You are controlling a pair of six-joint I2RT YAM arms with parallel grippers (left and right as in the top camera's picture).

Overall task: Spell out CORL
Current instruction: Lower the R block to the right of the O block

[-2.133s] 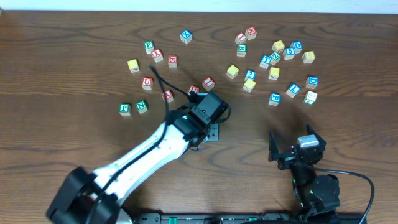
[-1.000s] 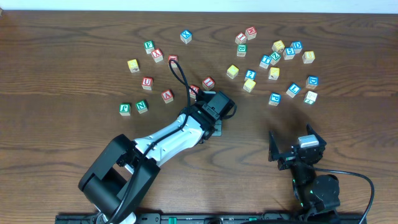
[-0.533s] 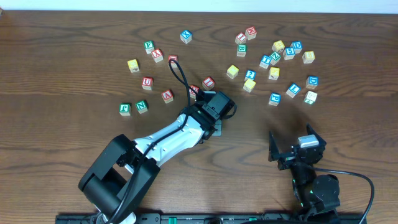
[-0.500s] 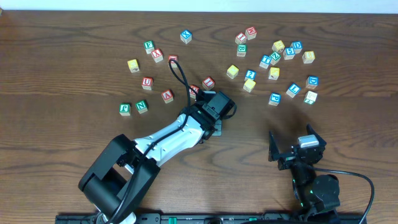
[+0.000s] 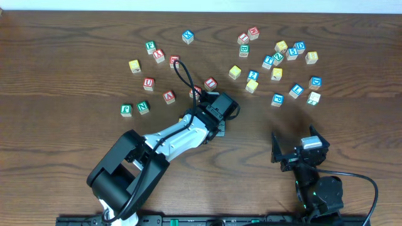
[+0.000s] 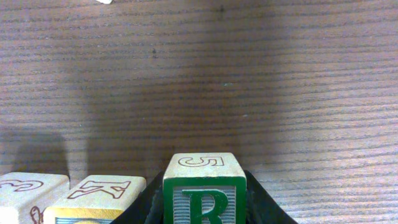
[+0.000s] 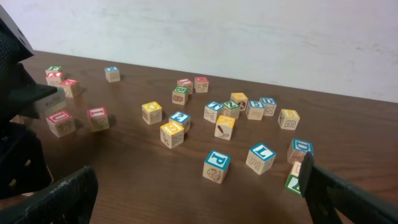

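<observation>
My left gripper (image 6: 205,214) is shut on the green R cube (image 6: 204,190), with a dark finger pressed to each side. Left of it in the left wrist view, two more cubes stand in a row: one with a K on top and a yellow front (image 6: 99,198), then another (image 6: 28,190) at the frame edge. Their front letters are cut off. From overhead the left gripper (image 5: 215,129) sits near the table middle and hides these cubes. The blue L cube (image 5: 296,90) (image 7: 262,157) lies at the right. My right gripper (image 5: 294,145) (image 7: 199,199) stands open and holds nothing.
Red-lettered cubes (image 5: 168,96) are scattered behind the left gripper, and two green ones (image 5: 143,107) lie left. A mixed cluster of blue, yellow and green cubes (image 5: 276,74) fills the right back. A blue P cube (image 7: 216,166) sits nearest the right gripper.
The left arm's elbow has folded in toward the table centre. Its gripper head has come down toward the table, then stayed put over the last second. The right arm has not moved.
</observation>
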